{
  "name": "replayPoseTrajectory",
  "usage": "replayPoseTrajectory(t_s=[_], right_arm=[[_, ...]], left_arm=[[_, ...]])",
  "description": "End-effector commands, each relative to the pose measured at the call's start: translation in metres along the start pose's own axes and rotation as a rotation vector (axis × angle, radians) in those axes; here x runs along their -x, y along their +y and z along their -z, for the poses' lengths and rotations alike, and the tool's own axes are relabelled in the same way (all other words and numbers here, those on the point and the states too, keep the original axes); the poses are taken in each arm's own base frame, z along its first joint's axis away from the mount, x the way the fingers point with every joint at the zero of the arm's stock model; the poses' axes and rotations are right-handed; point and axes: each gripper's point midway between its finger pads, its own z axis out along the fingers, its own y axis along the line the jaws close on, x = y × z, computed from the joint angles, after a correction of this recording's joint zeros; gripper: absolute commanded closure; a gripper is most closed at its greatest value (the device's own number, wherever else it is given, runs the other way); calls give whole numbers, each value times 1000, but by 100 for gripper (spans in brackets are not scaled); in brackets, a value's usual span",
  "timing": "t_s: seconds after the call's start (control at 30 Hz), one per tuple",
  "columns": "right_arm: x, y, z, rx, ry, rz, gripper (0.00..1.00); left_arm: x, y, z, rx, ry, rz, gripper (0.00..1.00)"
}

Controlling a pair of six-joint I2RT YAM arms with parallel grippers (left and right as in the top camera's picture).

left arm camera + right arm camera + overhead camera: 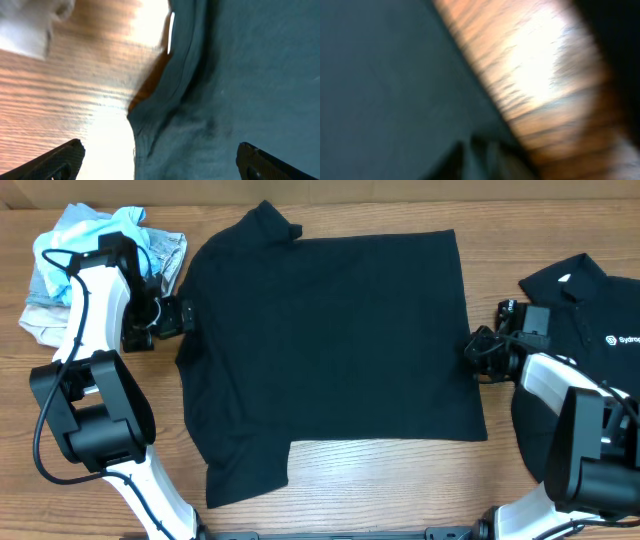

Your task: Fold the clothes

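L gripper (160, 150) jaws wide apart

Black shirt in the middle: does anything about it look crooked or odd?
Mostly flat, but lopsided: the black shirt has its lower sleeve sticking out flat while the upper sleeve is bunched short. The clothes pile top left is crumpled.
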Motion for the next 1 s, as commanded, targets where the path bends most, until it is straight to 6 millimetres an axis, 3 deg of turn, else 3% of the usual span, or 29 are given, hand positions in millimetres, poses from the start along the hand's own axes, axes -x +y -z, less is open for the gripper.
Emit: replayPoseTrajectory(t_s=[0.0,0.03,0.13,0.3,0.43,0.53,0.6,0.73,0.87,0.97], right_arm=[[-13,31,11,160,74,132,61],[-13,37,17,180,79,151,57],[-11,54,40,225,64,201,53],[-10,73,90,233,17,183,47],[-23,42,115,55,17,6,32],[-40,7,121,-102,68,-58,30],[-53,-20,122,-211,115,-106,30],[-77,-49,117,-289,214,-221,31],[-103,-69,112,-351,313,-307,34],[-124,-80,107,-384,379,-331,34]], left_arm=[[-12,0,-8,-36,52,1,4],[-16,-5,-7,-67,65,-22,13],[-22,-12,2,-100,71,-64,21],[-25,-18,52,-100,-43,-47,23],[-41,-22,94,-97,-112,15,17],[-62,-22,106,-89,-87,45,16],[-74,-17,105,-62,-56,64,16],[-94,-9,89,-27,13,100,19],[-112,-6,71,-21,70,134,28],[-125,-5,66,-19,73,142,27]])
